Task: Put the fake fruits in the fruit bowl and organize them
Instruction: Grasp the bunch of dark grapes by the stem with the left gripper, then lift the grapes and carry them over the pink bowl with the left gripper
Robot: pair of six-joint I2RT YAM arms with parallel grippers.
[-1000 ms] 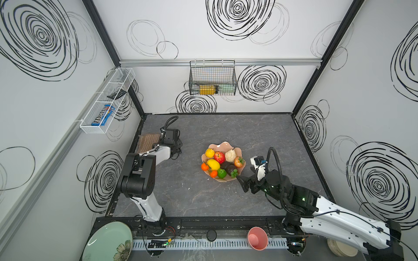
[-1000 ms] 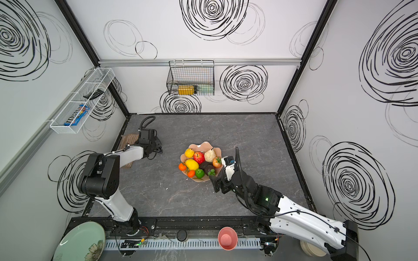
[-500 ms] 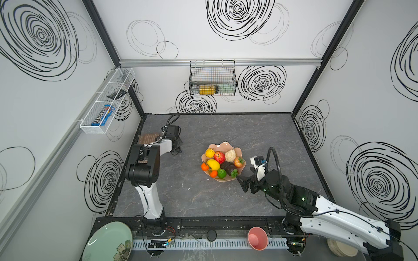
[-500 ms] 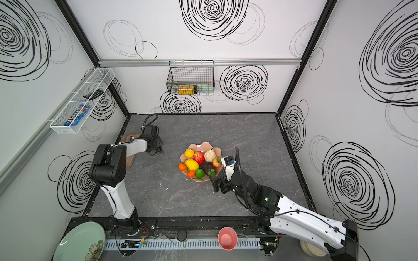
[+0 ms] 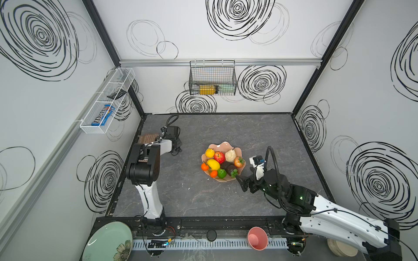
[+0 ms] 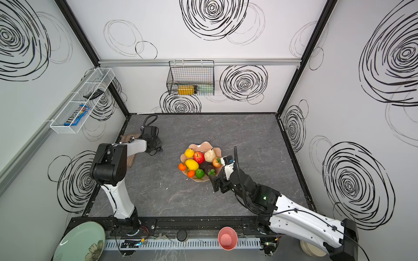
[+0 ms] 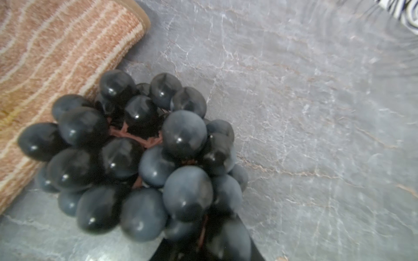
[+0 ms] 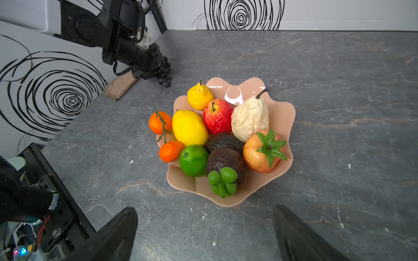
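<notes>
The peach fruit bowl (image 5: 222, 144) (image 6: 203, 145) (image 8: 287, 117) stands mid-table. In it lie a lemon (image 8: 188, 127), a red apple (image 8: 217, 116), a beige pear (image 8: 248, 115), a lime (image 8: 193, 160), a dark avocado (image 8: 224, 140) and oranges (image 8: 158, 122) at the rim. The black grape bunch (image 7: 140, 146) (image 8: 165, 79) is far left, by a cloth. My left gripper (image 7: 203, 239) (image 5: 177, 148) (image 6: 158, 149) is closing on the bunch's stem end. My right gripper (image 8: 203, 209) (image 5: 241, 183) (image 6: 214, 184) stands open with nothing in it, just short of the bowl's near rim.
A brown striped cloth (image 7: 56, 45) (image 5: 147, 137) lies at the table's left edge. A pale green floral plate (image 5: 108, 241) and a pink cup (image 5: 257, 238) sit past the front rail. A wire basket (image 5: 212, 79) hangs on the back wall, a white shelf (image 5: 106, 101) on the left wall.
The left arm's elbow has lifted and swung while its gripper stayed by the cloth and kept closing on the grapes. The right arm and the bowl have not moved.
</notes>
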